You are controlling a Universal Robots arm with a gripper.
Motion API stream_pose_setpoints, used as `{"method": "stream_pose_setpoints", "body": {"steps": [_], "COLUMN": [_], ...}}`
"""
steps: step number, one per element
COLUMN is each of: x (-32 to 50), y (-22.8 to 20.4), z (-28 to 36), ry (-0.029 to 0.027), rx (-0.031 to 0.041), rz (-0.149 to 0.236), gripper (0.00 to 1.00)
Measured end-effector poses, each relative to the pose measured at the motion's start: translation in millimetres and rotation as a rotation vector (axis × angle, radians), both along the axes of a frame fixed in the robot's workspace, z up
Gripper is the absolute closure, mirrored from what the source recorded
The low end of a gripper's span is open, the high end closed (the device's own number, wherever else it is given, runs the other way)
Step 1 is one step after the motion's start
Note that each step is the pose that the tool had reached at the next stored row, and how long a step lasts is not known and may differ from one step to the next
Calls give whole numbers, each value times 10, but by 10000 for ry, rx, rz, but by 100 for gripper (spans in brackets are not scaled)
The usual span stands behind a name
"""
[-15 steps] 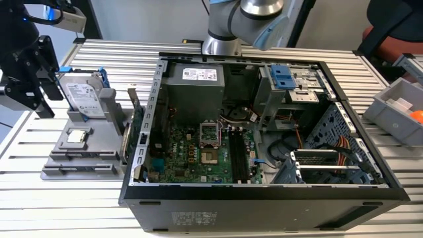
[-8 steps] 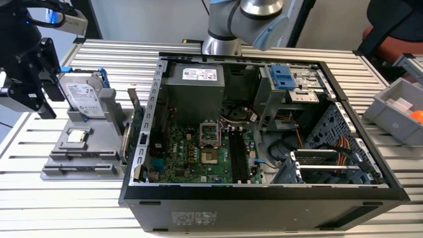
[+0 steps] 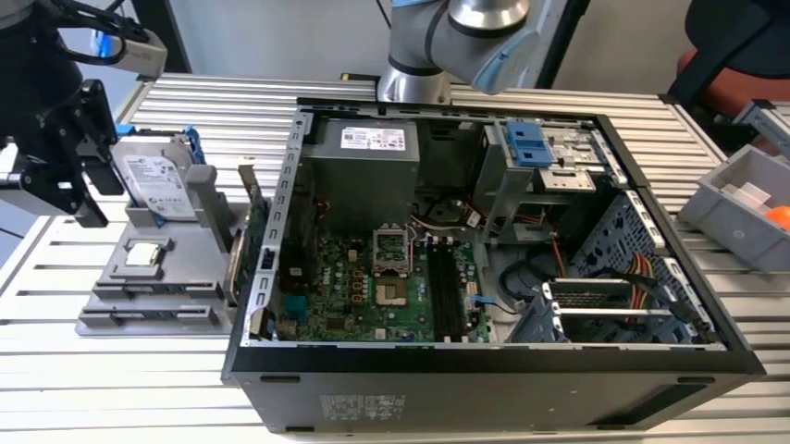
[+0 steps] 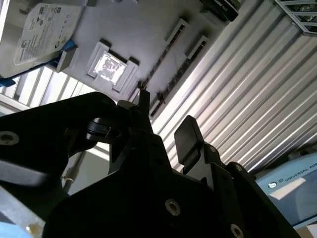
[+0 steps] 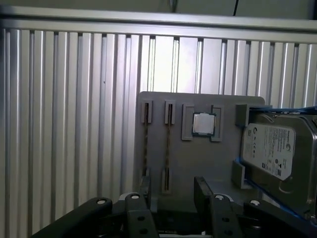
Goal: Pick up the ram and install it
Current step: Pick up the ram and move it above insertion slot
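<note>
Gripper (image 5: 172, 183) body cut off by first wrist view's edge; hard drive (image 5: 277, 153) runs out of frame too. Ram (image 5: 146, 148) edge-on in tray (image 5: 198, 158) slot, chips and label can't tell. Arm (image 3: 457, 46) cropped at exterior view's top.

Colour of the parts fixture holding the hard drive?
Plain grey. The fixture shows best in the first wrist view.

The gripper (image 3: 84, 194) hung just beside the hard drive (image 3: 161, 180), which stood upright in its blue-tabbed frame on a grey fixture (image 3: 111, 319). Lower than the gripper lay a processor (image 3: 146, 254). Beyond the drive stood a green expansion card (image 3: 253, 245) and an open computer case (image 3: 494, 365).
</note>
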State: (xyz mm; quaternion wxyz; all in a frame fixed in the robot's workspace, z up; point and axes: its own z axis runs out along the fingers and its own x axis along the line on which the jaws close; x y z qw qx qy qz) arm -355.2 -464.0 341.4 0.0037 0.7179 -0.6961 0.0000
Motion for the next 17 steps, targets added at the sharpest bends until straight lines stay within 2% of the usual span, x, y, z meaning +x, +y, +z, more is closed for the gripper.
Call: {"method": "stream_pose_setpoints", "body": {"steps": [8, 17], "x": [-1, -1], "y": [-1, -21], "z": [-89, -163], "ry": [0, -1], "rx": [0, 1], "rz": [-27, -30], "gripper": [0, 0]}}
